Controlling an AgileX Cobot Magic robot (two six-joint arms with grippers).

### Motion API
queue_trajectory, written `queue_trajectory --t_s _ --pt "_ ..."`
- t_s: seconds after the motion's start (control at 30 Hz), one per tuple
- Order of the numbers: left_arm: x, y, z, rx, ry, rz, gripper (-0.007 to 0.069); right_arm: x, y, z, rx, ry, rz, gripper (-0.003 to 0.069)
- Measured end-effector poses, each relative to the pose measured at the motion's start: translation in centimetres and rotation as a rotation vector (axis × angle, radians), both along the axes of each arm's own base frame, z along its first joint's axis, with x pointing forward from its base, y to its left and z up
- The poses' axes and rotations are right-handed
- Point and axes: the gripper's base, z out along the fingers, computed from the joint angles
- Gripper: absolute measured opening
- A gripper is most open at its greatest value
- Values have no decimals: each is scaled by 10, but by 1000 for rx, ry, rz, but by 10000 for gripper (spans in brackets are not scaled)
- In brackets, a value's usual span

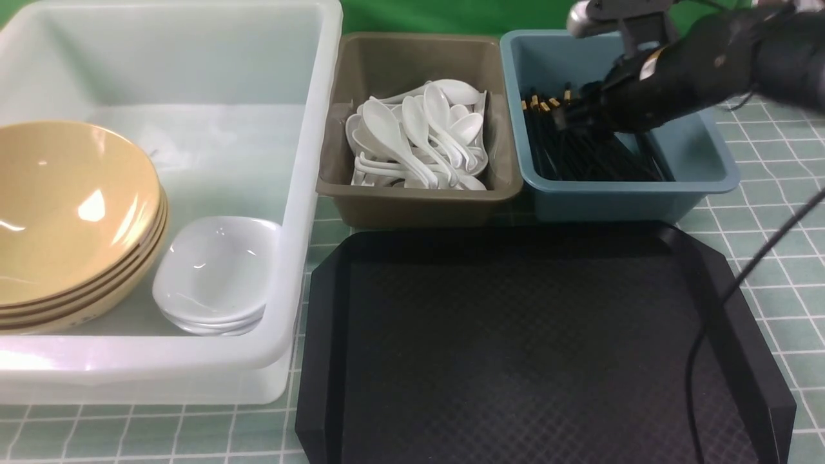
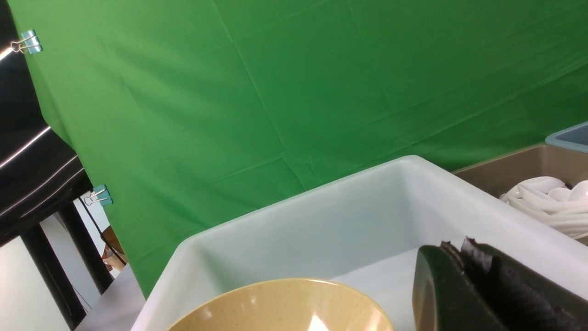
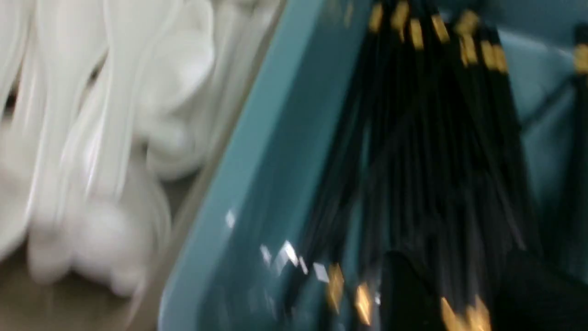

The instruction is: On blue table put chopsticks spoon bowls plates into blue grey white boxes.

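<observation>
Several tan bowls [image 1: 71,212] are stacked in the big white box [image 1: 309,193], with a small stack of white plates [image 1: 216,274] beside them. White spoons [image 1: 419,138] fill the grey box [image 1: 412,196]. Black chopsticks [image 1: 580,154] with gold bands lie piled in the blue box [image 1: 702,154]. My right gripper [image 1: 570,116] reaches down into that box. In the blurred right wrist view its fingers [image 3: 404,289] stand apart over the chopsticks [image 3: 436,138], open. My left gripper [image 2: 455,246] is shut and empty above the white box [image 2: 321,220], near a bowl [image 2: 275,308].
A flat black tray [image 1: 528,341] lies in front of the grey and blue boxes on the blue table [image 1: 773,193]. A black cable [image 1: 728,296] hangs across the tray's right side. A green backdrop [image 2: 321,92] stands behind the boxes.
</observation>
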Motion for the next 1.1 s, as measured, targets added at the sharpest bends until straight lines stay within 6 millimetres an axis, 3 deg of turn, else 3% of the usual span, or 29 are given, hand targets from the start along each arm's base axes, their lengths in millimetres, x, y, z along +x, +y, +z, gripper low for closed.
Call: queue_trajectory --t_s 0.1,0.17,0.23,0.33,0.4,0.53,0.67,0.8,0.93,1.1 --pt "0 0 0 0 0 0 3 -33 -10 34 -66 17 67 207" --pt "0 0 0 0 0 0 3 -69 -14 65 -65 -49 112 138" --pt "0 0 0 0 1 0 3 -95 -16 79 -43 -105 134 96" --pt "0 0 0 0 1 0 3 -165 -21 91 11 -271 173 37" --pt "0 0 0 0 1 0 3 -183 -24 88 25 -312 179 36" --pt "0 0 0 0 1 0 3 -244 -43 51 71 -500 169 36" --pt "0 0 0 0 1 0 3 -291 -62 -3 118 -728 132 36" --pt "0 0 0 0 1 0 3 -314 -70 -31 152 -777 113 36" --pt "0 0 0 0 1 0 3 -334 -77 -65 311 -747 39 37" --pt "0 0 0 0 1 0 3 -348 -81 -75 585 -689 -75 40"
